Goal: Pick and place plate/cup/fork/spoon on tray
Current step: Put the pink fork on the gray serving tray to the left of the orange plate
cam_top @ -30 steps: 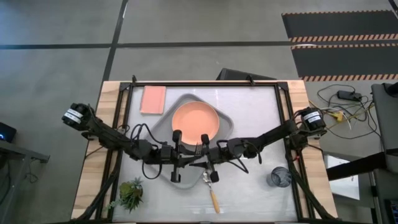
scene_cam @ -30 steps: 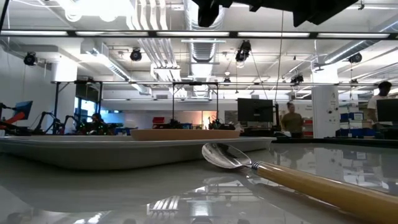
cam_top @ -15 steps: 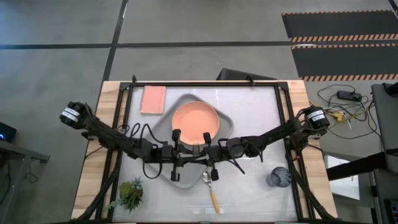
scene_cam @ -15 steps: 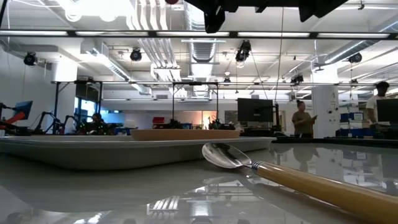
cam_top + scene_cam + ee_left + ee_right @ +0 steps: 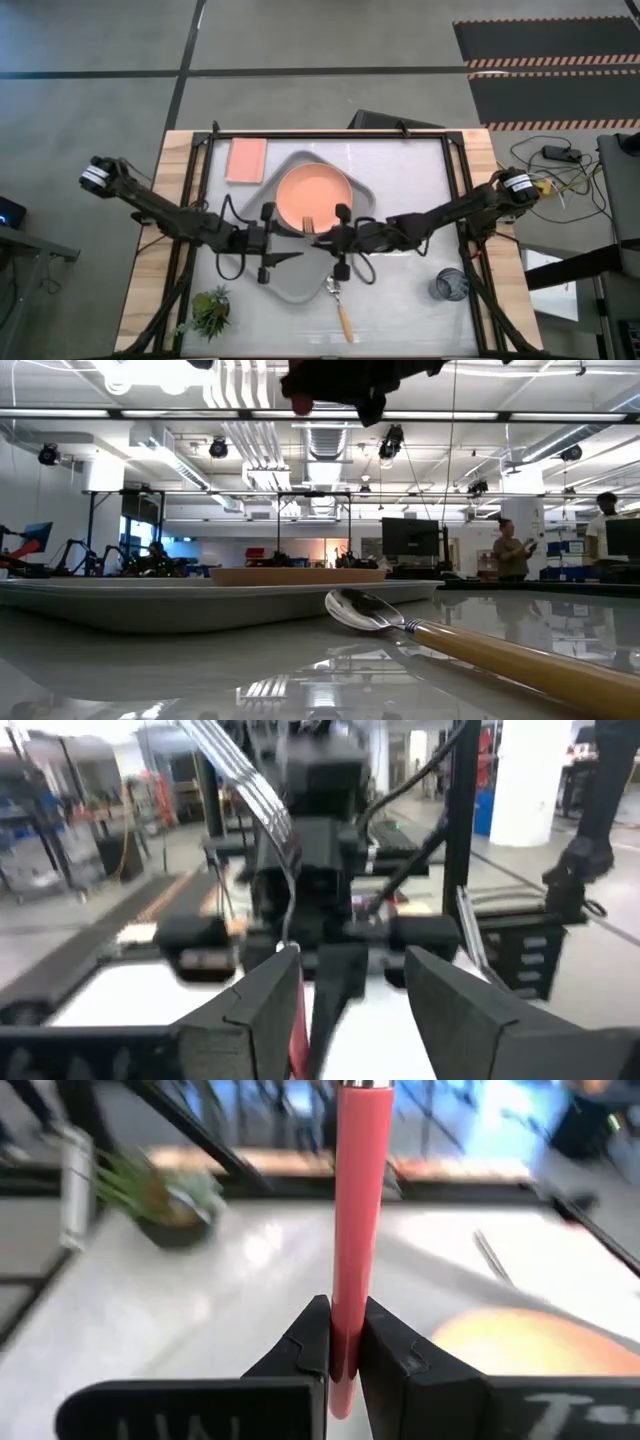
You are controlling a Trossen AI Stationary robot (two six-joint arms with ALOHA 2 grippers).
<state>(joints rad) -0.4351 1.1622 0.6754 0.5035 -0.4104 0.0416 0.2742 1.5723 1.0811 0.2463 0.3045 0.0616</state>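
- Your right gripper (image 5: 345,1348) is clenched on the fork (image 5: 352,1230), pink-red handle pinched between its fingers (image 5: 300,1342); in the high view the fork (image 5: 310,224) sits at frame centre, tines over the lower edge of the plate (image 5: 313,195).
- Your left gripper (image 5: 275,247) hovers just left of it, over the tray's lower-left part; fingers (image 5: 262,1005) spread apart, released, nothing between them. The left wrist view looks straight at the other arm's gripper, so the two are close, facing each other.
- Plate sits on the tray (image 5: 262,197), upper middle of the table (image 5: 410,170).
- Spoon (image 5: 340,304) lies off the tray on the table, lower centre, bowl near the tray's lower rim, orange-yellow handle pointing to the bottom edge. Low view: spoon (image 5: 450,644) in the foreground right, tray (image 5: 150,605) behind it on the left.
- Cup (image 5: 449,285) stands lower right on the table, well apart from the tray.
- Clutter: flat pink rectangle (image 5: 246,159) upper left beside the tray; small plant (image 5: 211,309) lower left, also seen blurred in the right wrist view (image 5: 160,1195).
- People (image 5: 510,550) stand in the room far right in the low view.
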